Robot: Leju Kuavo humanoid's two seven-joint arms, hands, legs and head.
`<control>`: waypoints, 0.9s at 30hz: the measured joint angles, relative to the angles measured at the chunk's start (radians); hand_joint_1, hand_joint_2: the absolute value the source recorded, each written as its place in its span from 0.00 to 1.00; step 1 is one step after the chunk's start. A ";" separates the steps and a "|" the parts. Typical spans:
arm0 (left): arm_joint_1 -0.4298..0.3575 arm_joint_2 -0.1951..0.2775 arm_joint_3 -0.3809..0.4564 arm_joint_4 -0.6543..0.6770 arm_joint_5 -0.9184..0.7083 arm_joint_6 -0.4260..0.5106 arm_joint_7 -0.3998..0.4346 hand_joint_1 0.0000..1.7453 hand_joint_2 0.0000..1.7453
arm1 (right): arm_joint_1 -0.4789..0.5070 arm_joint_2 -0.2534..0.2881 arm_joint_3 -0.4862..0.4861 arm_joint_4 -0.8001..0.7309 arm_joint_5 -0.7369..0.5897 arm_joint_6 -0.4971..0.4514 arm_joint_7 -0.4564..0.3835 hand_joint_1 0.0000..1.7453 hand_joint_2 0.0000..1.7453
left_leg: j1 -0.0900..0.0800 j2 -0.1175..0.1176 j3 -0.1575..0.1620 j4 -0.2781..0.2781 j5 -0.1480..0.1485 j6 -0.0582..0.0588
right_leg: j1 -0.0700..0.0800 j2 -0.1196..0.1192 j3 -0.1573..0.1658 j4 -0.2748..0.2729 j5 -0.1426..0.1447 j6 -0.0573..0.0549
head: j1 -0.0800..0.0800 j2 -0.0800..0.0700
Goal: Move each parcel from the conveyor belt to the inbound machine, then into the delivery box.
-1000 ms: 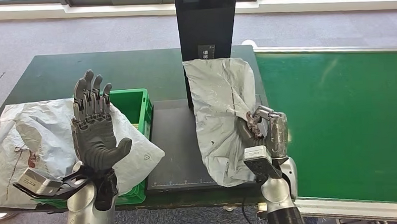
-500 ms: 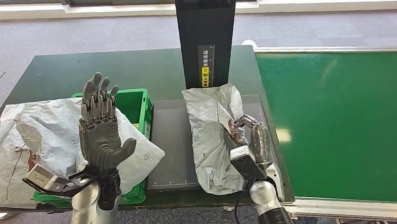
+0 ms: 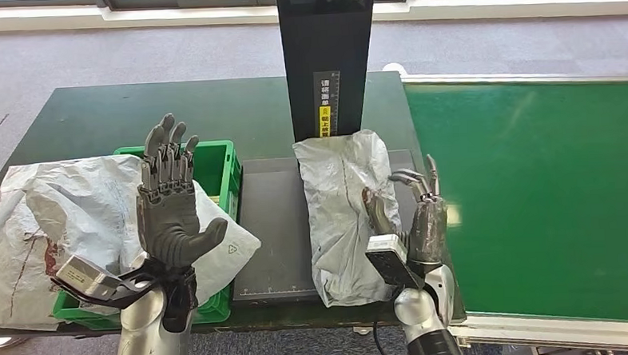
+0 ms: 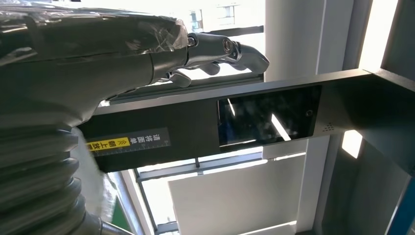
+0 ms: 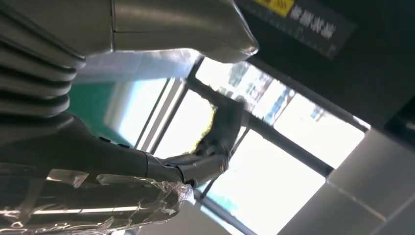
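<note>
Your right hand (image 3: 412,213) just let go: fingers now spread, holding nothing, beside the grey parcel (image 3: 343,212) lying flat on the inbound machine (image 3: 275,227). Left hand (image 3: 170,208) raised, open, empty. Delivery box (image 3: 218,170) next.

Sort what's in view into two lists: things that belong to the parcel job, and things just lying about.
Job:
grey parcel lying on the inbound machine's platform
conveyor belt
green delivery box
right hand, fingers apart beside the parcel
left hand, raised and open
white parcel draped over the box

Lying about:
nothing
</note>
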 joint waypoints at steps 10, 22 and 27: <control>-0.011 0.002 -0.056 0.019 -0.023 0.040 -0.006 0.00 1.00 | 0.017 -0.005 0.000 -0.056 0.012 -0.066 0.029 0.00 0.00 | 0.000 0.000 0.000 0.000 0.000 0.000 | 0.000 0.001 0.000 0.000 0.000 0.000 | 0.000 0.000; -0.015 0.002 -0.079 0.023 -0.048 0.059 0.017 0.00 1.00 | 0.018 -0.006 0.000 -0.062 0.050 -0.089 0.034 0.00 0.00 | 0.000 0.000 0.000 0.000 0.000 0.000 | 0.000 0.001 0.000 0.000 0.000 0.000 | 0.000 0.000; -0.022 0.002 -0.101 0.043 -0.072 0.069 0.045 0.00 1.00 | 0.023 -0.006 -0.002 -0.090 0.058 -0.131 0.007 0.00 0.00 | 0.000 0.000 0.000 0.000 0.000 0.000 | 0.000 0.001 0.000 0.000 0.000 0.000 | 0.000 0.000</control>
